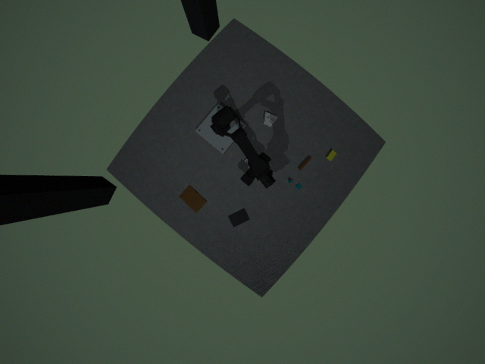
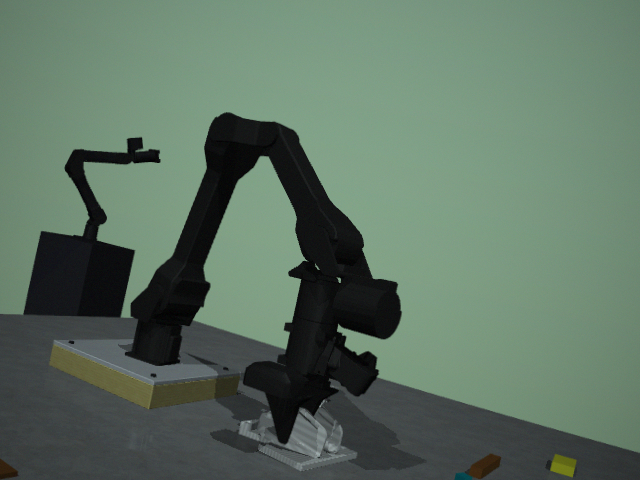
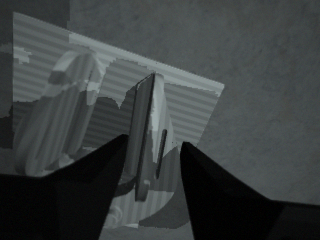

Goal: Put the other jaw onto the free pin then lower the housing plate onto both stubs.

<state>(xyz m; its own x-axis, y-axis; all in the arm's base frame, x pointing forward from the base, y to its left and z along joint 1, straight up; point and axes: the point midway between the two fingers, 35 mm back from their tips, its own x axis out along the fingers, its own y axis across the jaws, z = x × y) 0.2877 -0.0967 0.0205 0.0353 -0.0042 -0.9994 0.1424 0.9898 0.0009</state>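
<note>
My gripper (image 2: 299,427) (image 3: 155,144) points down over the pale ribbed base (image 2: 341,455) (image 3: 197,100) and is shut on one upright pale jaw (image 3: 144,125), low over the base. The other pale jaw (image 3: 65,115) stands on the base to the left in the wrist view, tilted and apart from the held one at their upper ends. The fingers hide the lower ends of both jaws, so the pins and the meeting of the gear teeth cannot be made out. A small pale plate with round marks (image 1: 269,118), which looks like the housing plate, lies apart from the base.
The arm's mounting board (image 1: 213,135) (image 2: 103,374) stands behind the base. Also on the table are an orange block (image 1: 192,198), a dark block (image 1: 239,217), an orange bar (image 1: 305,162) (image 2: 484,466), a yellow block (image 1: 331,155) (image 2: 563,465) and small cyan pieces (image 1: 298,186).
</note>
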